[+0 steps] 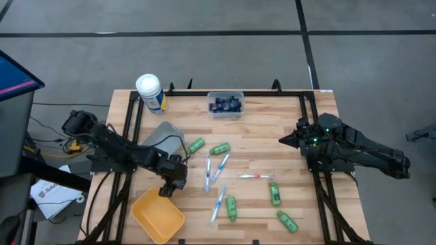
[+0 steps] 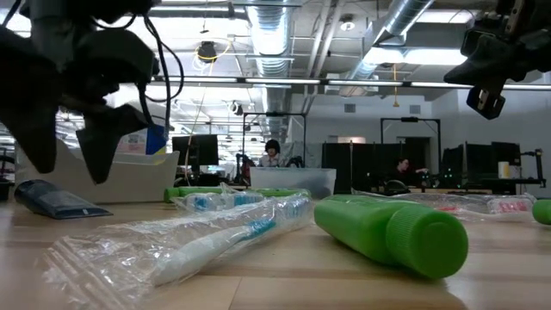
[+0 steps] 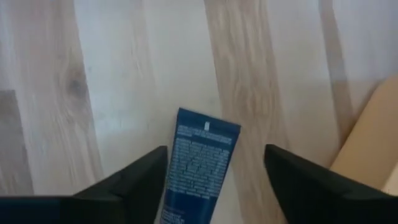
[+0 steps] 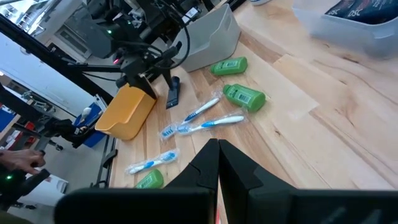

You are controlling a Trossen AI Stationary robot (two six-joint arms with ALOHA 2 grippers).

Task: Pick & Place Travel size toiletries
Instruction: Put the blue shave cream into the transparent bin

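Your clear bin (image 1: 225,105) at the far edge of the wooden surface (image 1: 259,146) holds dark navy tubes w/ white print, letters "DSC" legible in right wrist view; yellow bin (image 1: 158,216) near the front-left corner and grey bin (image 1: 162,138) beside it show nothing inside. White canister (image 1: 150,92) carries a blue-yellow label, text unreadable. Your left claw (image 1: 168,188) hangs w/ fingers spread above a navy tube (image 3: 197,167) lying flat on the boards just beside the yellow bin, fine white print too small to read. Green bottles (image 1: 231,207) and bagged white-blue toothbrushes (image 1: 219,169) lie scattered mid-surface, red-and-white toothbrush (image 1: 256,176) among them. Right claw (image 1: 287,141) clenched, raised at the right side.
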